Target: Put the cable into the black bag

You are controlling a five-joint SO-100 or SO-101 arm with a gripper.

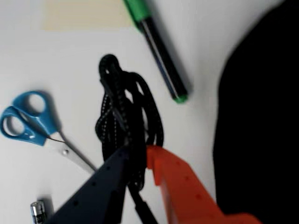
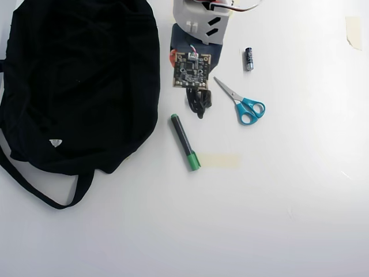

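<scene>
On the white table (image 2: 288, 219) we see blue-handled scissors (image 2: 242, 102) lying closed, a small battery (image 2: 249, 59) just beyond their tips, and a green-capped black marker (image 2: 184, 142) touching a strip of beige tape (image 2: 220, 160).

A white table (image 2: 300, 219) carries the black bag (image 2: 81, 81), marker (image 2: 184, 141), scissors (image 2: 242, 103), battery (image 2: 249, 59); the gripper holds the cable above it

Plain white desk (image 2: 300, 219) fills both views; no walls, floor or windows visible. Surface smooth, matte, evenly lit, brighter toward right edge in overhead view. Soft short shadows under objects. Pale beige tape strip (image 2: 219, 160) stuck near desk centre; second beige tape piece (image 2: 353, 31) near top right corner.
</scene>
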